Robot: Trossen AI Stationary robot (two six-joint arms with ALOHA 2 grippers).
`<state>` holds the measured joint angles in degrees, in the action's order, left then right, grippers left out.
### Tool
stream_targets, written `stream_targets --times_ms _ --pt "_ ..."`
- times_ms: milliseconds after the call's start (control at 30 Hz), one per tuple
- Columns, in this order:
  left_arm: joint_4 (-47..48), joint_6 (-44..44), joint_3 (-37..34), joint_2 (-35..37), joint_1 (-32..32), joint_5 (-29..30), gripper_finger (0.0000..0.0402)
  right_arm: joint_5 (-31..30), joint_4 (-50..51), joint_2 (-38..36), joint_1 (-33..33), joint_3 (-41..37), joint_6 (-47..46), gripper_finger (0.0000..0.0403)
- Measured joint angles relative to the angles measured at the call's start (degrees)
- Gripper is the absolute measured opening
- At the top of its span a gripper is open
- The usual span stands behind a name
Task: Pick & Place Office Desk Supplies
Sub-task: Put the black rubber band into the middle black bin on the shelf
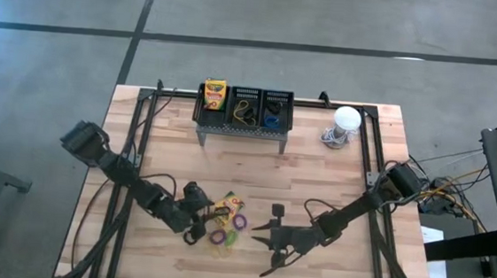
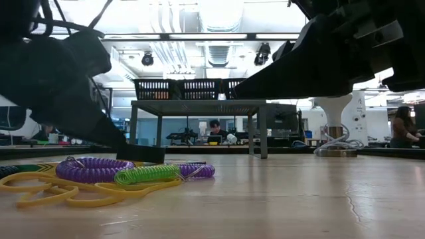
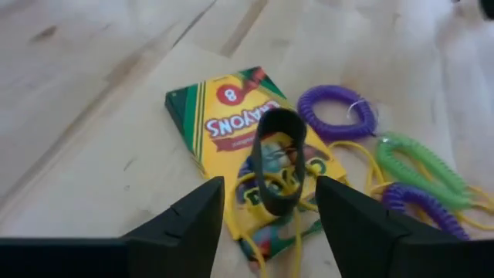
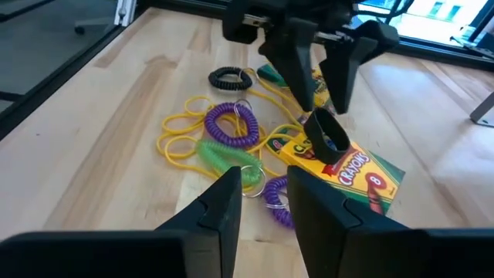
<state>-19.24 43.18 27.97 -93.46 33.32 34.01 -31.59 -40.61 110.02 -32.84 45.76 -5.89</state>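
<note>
A yellow-and-green crayon box (image 3: 224,123) lies flat on the table near its front middle. A black band loop (image 3: 274,166) stands on edge on top of it. My left gripper (image 3: 270,193) is open, slanting down from the table's left, its fingertips (image 4: 306,96) just above and on either side of that loop. Purple (image 3: 337,112) and green (image 3: 413,162) coil loops and yellow bands (image 4: 181,127) lie beside the box. My right gripper (image 4: 265,185) hovers to the pile's right, pointing at it, its fingers a little apart with nothing between them. My left gripper stands over the black band loop's upper edge (image 4: 315,117), with open fingers coming from above at a slant. I cannot tell whether a finger still touches the loop. The loop's lower edge rests on the crayon box.
At the far edge a grey stand (image 1: 240,137) carries three black mesh baskets (image 1: 245,97); the left one holds a crayon box (image 1: 214,93). A white dome (image 1: 346,120) sits at the far right. A black coil (image 4: 230,77) lies to the left of the pile. People sit in the room behind.
</note>
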Motion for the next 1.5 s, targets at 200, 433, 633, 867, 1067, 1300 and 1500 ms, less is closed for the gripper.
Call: stream_targets --times_ms 200,433,633,867,1067,1300,1500 --pt "-1.0 -1.3 0.6 -2.2 0.0 -0.2 0.0188 0.0 0.1 0.0 0.0 0.0 0.1 0.0091" --pt "-0.9 -4.1 3.1 -5.3 -0.1 -0.1 0.0107 0.1 0.1 0.0 0.0 0.0 0.1 0.0091" --pt "0.8 -13.8 9.6 -2.9 -0.1 4.7 0.0013 0.1 0.1 0.0 0.0 0.0 0.1 0.0086" --pt "13.4 -28.3 22.9 3.5 -1.9 16.1 0.0016 0.1 0.1 0.0 0.0 0.0 0.1 0.0078" --pt "41.5 -28.4 39.5 6.0 -15.3 19.1 0.0011 0.1 0.1 0.0 0.0 0.0 0.0 0.0077" --pt "53.8 -32.5 49.5 4.0 -38.7 0.5 0.0018 0.1 0.2 0.0 0.0 0.0 0.0 0.0076" --pt "53.9 -31.0 47.9 4.0 -51.2 -16.9 0.0022 0.1 1.0 0.0 0.0 0.0 0.0 0.0082"
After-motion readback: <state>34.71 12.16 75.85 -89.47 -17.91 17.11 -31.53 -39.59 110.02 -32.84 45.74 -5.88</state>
